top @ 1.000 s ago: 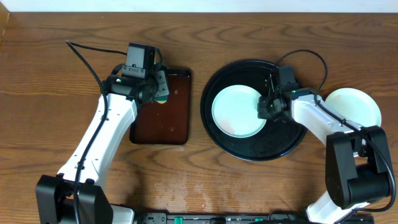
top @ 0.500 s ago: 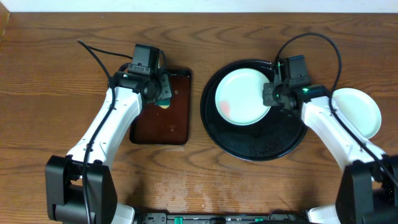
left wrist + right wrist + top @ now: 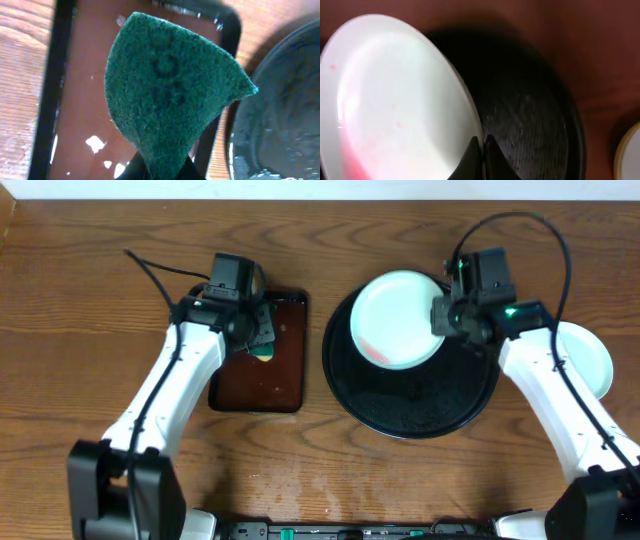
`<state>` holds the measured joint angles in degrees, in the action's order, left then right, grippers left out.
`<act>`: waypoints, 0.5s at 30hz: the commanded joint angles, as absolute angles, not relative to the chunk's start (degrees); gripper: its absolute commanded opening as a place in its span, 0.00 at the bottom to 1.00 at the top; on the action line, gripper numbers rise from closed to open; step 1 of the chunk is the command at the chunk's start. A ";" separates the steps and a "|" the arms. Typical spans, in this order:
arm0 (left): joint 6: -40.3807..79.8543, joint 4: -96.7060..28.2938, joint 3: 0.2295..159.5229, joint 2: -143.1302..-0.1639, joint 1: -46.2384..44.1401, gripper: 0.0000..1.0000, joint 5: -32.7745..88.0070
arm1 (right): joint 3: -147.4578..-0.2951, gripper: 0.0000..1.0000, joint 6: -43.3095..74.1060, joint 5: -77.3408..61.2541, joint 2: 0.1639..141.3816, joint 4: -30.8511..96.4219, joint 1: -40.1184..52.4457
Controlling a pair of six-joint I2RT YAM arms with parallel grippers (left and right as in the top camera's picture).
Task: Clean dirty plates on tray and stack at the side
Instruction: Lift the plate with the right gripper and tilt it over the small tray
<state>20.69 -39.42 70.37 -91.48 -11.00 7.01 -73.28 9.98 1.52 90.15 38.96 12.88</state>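
- My right claw (image 3: pixel 446 316): fingers clamped together on the right-hand rim of a mint-white plate (image 3: pixel 395 320); in the right wrist view the two dark tips (image 3: pixel 480 150) meet on the plate's edge.
- Mint-white plate (image 3: pixel 395 110): one item, round, glossy, tilted in my grip. It sits over the far part of the black tray (image 3: pixel 420 405) and overlaps the tray's far rim in the overhead view.
- Red smear (image 3: pixel 372 352): on the plate's near-left part; it shows pink at the lower left in the wrist view (image 3: pixel 355 167).
- Black tray (image 3: pixel 530 115): large, round, low-rimmed, on the surface (image 3: pixel 100 280); its near part is bare and speckled.
- Pale plate (image 3: pixel 592 358): on the surface just right of the black tray, partly hidden by my right arm; its rim shows at the wrist view's edge (image 3: pixel 630 155).
- My left claw (image 3: pixel 256 330): closed on a green sponge (image 3: pixel 262 346), pinching its lower end (image 3: pixel 170 95).
- Green sponge: hangs over the far part of the rectangular dark-brown tray (image 3: pixel 255 385).
- Rectangular dark-brown tray (image 3: pixel 75 100): left of the black tray, apart from it, with glistening spots on its floor.
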 commanded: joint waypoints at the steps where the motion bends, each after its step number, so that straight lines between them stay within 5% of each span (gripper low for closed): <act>1: 25.08 -39.46 71.18 -83.50 -8.78 0.08 7.07 | -79.61 0.01 11.55 -1.15 88.84 38.76 13.10; 15: 25.63 -43.29 71.18 -66.04 -1.56 0.08 3.14 | -80.99 0.01 16.36 -0.64 96.57 27.46 24.62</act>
